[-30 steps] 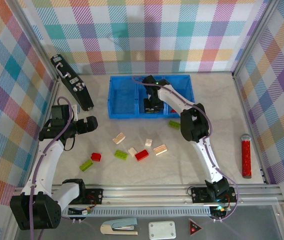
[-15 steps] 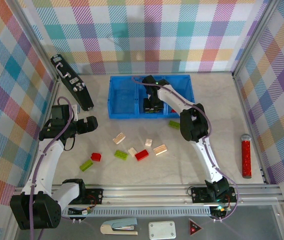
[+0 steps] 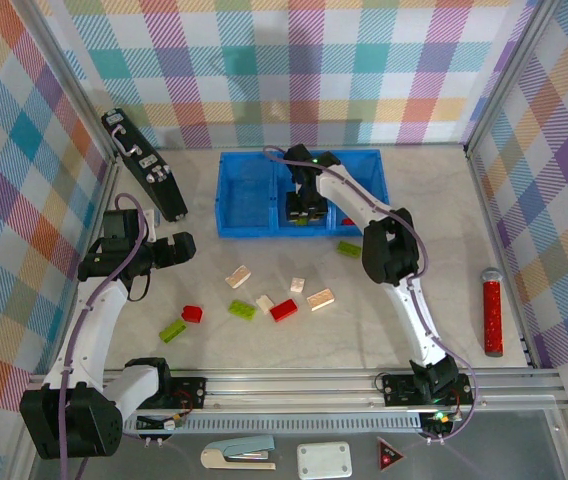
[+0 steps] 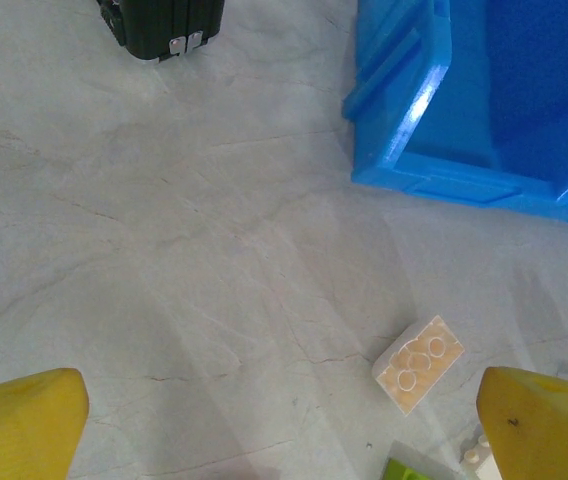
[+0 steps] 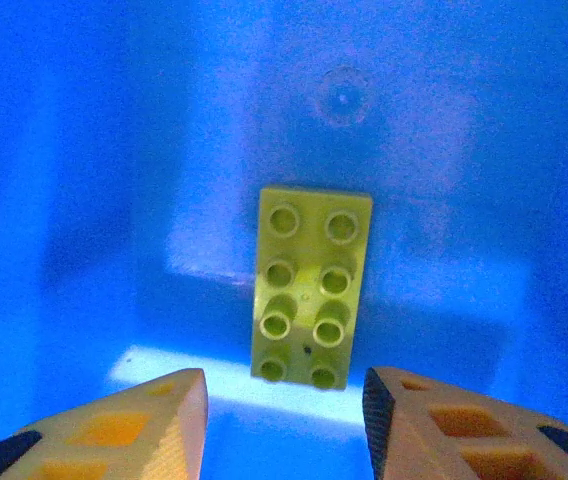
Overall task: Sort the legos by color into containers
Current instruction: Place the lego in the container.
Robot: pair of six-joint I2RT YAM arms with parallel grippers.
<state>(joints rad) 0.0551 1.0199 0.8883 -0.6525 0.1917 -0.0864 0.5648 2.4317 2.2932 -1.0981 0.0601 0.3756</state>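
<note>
One lime green brick (image 5: 312, 287) lying flat, studs up, on the floor of the blue tray's (image 5: 74, 150) middle compartment. Right gripper (image 5: 284, 405) just above, fingers slightly parted, pinching nothing. Left gripper (image 4: 284, 425) spread wide over the table (image 4: 114, 250), cream brick (image 4: 419, 363) below, untouched.

Marbled table (image 3: 444, 230), scattered legos (image 3: 284, 310), blue tray (image 3: 249, 229)

Finding no readable words, brands or numbers anywhere. Noticing a dark mark on the red triangle sign (image 3: 391, 456) at the near edge, too small to make out. Seeing pale spots on the black device (image 3: 144, 178), blurring beyond reading.
</note>
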